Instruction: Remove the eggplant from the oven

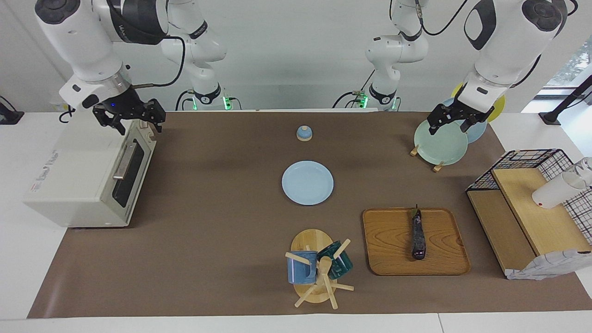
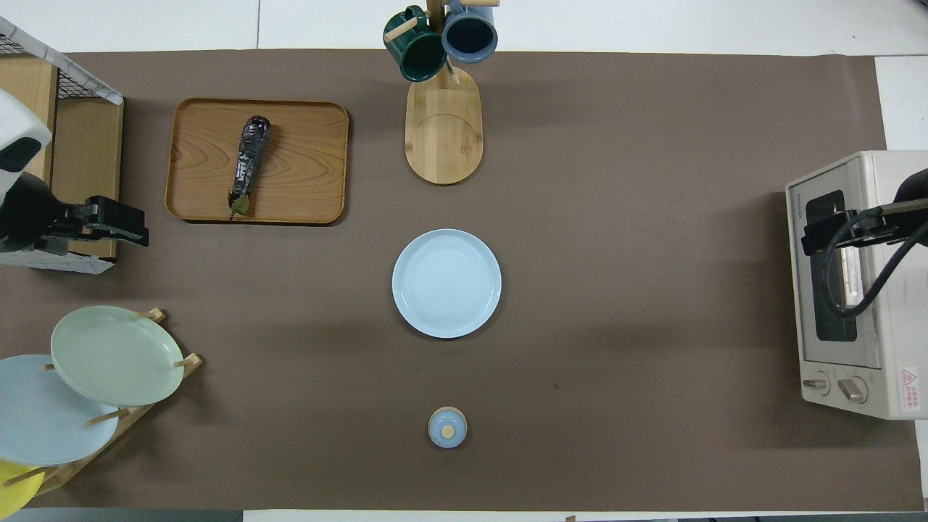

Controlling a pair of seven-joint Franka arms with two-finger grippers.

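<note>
The eggplant [image 1: 418,233] [image 2: 250,163], dark and glossy with a green stem tip, lies on a wooden tray [image 1: 393,249] [image 2: 304,159] toward the left arm's end, apart from both grippers. The off-white oven [image 1: 83,171] [image 2: 844,290] stands at the right arm's end with its glass door closed. Over the oven's top front edge hangs my right gripper [image 1: 138,127] [image 2: 810,235], open and holding nothing. My left gripper [image 1: 446,130] [image 2: 138,228] is raised and open above the area of the plate rack, also holding nothing.
A light blue plate [image 1: 307,182] sits mid-table, with a small blue lid [image 1: 304,133] nearer the robots. A mug tree [image 1: 319,268] stands beside the tray. The plate rack [image 1: 439,143] and a wire basket shelf [image 1: 532,203] fill the left arm's end.
</note>
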